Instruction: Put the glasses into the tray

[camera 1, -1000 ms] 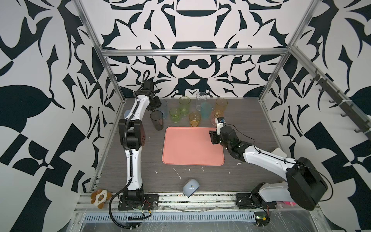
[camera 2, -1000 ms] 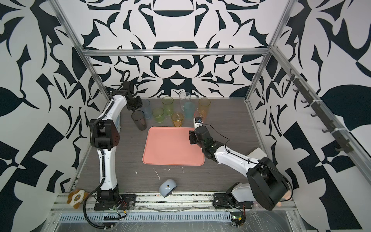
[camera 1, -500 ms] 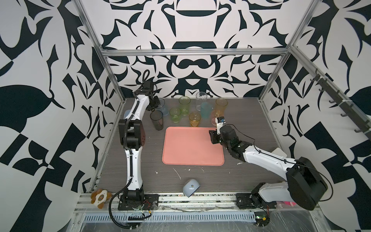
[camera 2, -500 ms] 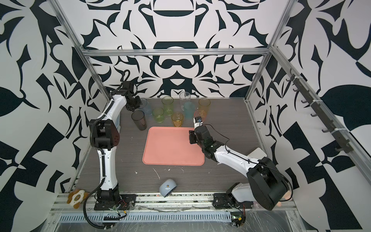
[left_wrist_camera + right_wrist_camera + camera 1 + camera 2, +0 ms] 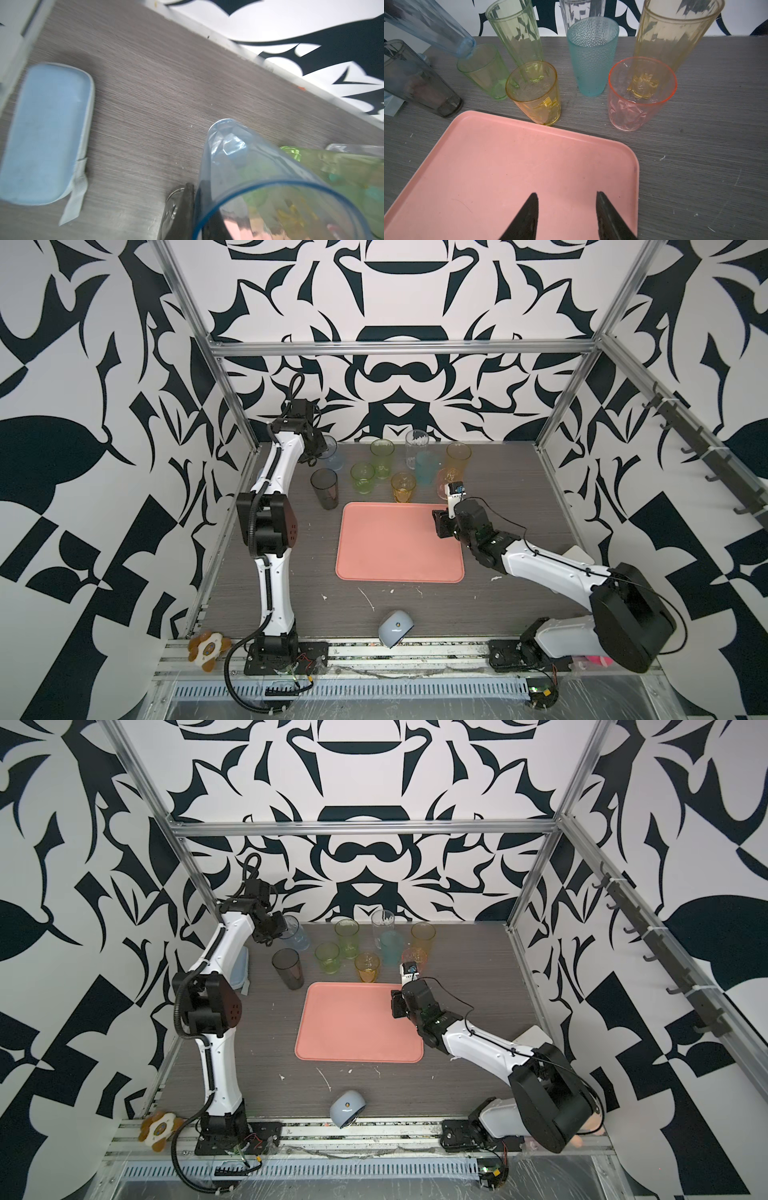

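Left arm's stretched right up into the far-left corner, elbow bent, and the left tool [image 5: 318, 448] is clamped tight on the wall of the tilted blue glass [image 5: 333, 457]. Right arm reaches in low from the near right. The right tool [image 5: 566, 204] hangs with its jaws partly apart, nothing in them.

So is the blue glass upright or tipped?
Tipped: the blue glass leans steeply in the right wrist view, rim pinched by left tool.
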